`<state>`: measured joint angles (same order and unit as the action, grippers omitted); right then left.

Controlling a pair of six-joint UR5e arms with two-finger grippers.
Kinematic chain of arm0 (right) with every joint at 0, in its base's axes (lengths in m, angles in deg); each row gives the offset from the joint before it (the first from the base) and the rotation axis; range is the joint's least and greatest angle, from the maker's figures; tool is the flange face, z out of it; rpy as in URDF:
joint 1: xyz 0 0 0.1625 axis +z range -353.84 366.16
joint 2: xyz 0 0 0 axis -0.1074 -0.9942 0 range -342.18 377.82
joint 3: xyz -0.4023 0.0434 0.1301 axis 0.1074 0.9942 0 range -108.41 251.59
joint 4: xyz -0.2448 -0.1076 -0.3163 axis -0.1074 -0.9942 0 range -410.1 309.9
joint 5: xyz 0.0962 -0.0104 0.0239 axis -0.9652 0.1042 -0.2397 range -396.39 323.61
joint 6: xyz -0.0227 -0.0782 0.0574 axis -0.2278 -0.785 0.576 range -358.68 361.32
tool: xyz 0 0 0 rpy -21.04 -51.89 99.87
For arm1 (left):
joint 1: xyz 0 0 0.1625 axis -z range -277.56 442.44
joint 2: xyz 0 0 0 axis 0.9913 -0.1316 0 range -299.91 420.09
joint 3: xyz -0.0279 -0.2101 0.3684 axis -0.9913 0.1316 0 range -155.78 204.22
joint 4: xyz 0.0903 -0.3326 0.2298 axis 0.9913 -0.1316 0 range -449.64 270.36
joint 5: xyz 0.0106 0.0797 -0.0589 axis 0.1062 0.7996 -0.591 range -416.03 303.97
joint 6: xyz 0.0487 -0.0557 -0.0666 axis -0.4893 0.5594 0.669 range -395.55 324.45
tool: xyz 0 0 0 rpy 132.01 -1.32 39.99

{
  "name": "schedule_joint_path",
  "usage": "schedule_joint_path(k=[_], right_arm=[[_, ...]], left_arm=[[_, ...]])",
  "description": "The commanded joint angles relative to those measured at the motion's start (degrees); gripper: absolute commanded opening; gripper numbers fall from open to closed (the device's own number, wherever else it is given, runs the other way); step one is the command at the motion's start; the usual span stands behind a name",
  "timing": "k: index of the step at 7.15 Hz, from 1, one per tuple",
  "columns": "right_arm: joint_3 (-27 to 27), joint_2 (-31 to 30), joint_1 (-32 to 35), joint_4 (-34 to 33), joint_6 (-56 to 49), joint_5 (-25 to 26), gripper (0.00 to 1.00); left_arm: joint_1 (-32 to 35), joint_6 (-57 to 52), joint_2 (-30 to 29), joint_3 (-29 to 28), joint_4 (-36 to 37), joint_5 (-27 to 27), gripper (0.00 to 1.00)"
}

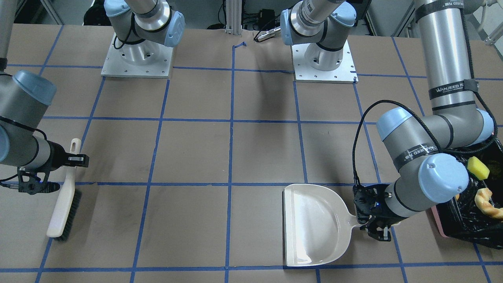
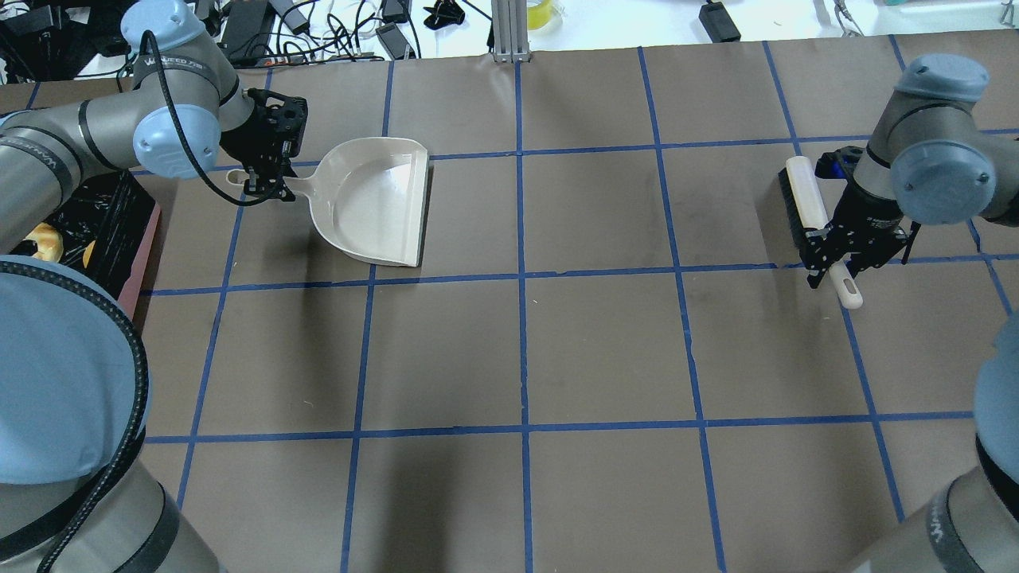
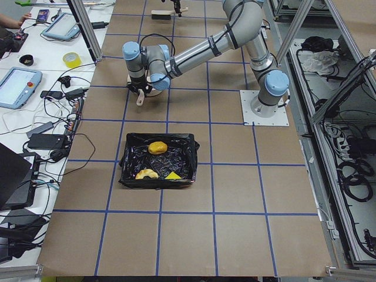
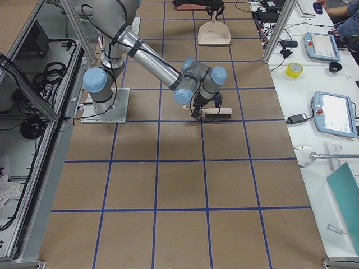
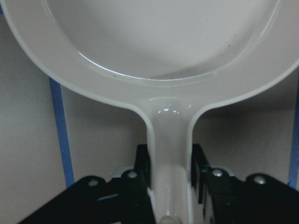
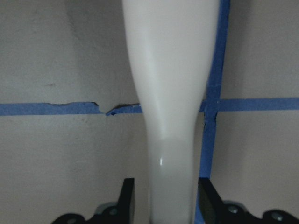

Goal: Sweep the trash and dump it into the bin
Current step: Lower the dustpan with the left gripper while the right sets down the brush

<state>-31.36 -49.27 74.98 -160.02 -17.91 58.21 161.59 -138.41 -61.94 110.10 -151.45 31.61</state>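
Note:
The pink bin [image 1: 438,224] with its black bag stands at the table's end on my left side. In it lie the yellow sponge [image 1: 478,168], the croissant piece [image 1: 487,202] and the potato-like lump [image 3: 157,147]. The cream dustpan [image 2: 370,199] lies flat and empty on the table. My left gripper [image 2: 267,187] is shut on its handle, as the left wrist view [image 5: 170,163] shows. The cream brush [image 2: 804,199] lies on the table. My right gripper [image 2: 828,255] is open, its fingers astride the brush handle [image 6: 170,93] with a gap on each side.
The brown table [image 2: 605,350] carries a grid of blue tape. The two arm bases [image 1: 136,59] stand at the robot's edge of the table. Tablets, cables and a tape roll [image 3: 71,60] lie on a side bench beyond the table.

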Motion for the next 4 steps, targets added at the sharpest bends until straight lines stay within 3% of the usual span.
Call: schedule_joint_path(k=[1, 2, 4], right_arm=[[0.46, -0.92, 0.0, -1.43, 0.51, -4.48, 1.0], [1.95, -2.67, -0.09, -1.44, 0.08, -5.21, 1.0], [4.41, -11.61, 0.0, 5.99, 0.07, -7.13, 1.0]], left_arm=[[0.04, 0.12, -0.05, 0.68, -0.06, -0.45, 0.53], [0.04, 0.21, 0.3, 1.38, -0.06, -0.54, 0.59], [0.04, 0.47, 0.65, 1.3, -0.15, -0.45, 0.66]])
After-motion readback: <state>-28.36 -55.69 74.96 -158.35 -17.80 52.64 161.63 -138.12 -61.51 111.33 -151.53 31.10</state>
